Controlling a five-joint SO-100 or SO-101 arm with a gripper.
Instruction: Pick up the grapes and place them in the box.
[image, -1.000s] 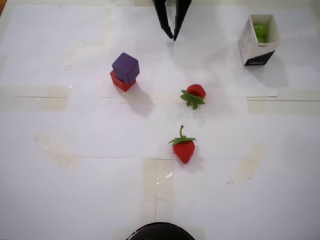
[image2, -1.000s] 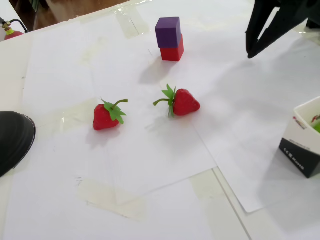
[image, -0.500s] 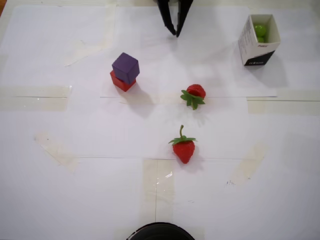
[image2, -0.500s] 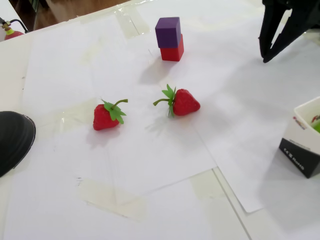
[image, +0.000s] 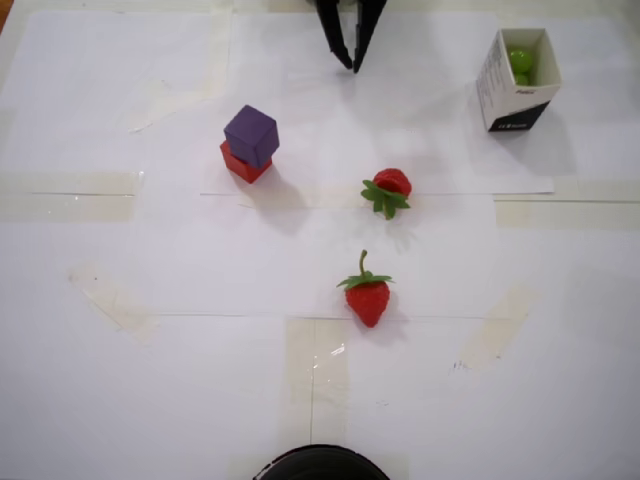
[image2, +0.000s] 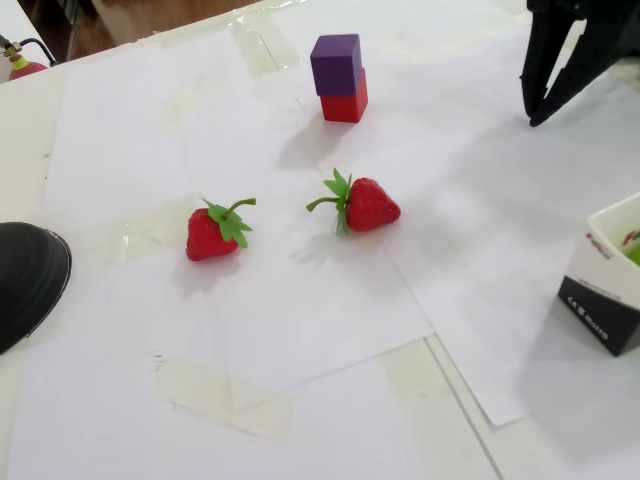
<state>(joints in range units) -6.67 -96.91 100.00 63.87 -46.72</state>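
Observation:
The white box (image: 497, 84) with a black base stands at the top right of the overhead view, and light-green grapes (image: 520, 62) lie inside it. In the fixed view the box (image2: 603, 288) is cut off by the right edge, with only a green sliver of a grape (image2: 634, 252) showing. My black gripper (image: 352, 67) hangs at the top centre of the overhead view, well left of the box. Its fingertips meet with nothing between them. The fixed view shows the gripper (image2: 534, 118) at the upper right, above the paper.
A purple cube stacked on a red cube (image: 249, 143) stands left of centre. Two red strawberries (image: 388, 190) (image: 367, 294) lie mid-table. A dark round object (image: 320, 464) sits at the bottom edge. White paper sheets taped down cover the table.
The gripper has drawn back toward the top edge of the overhead view, moving right in the fixed view. Over the last half second it barely moved. Nothing else shifted.

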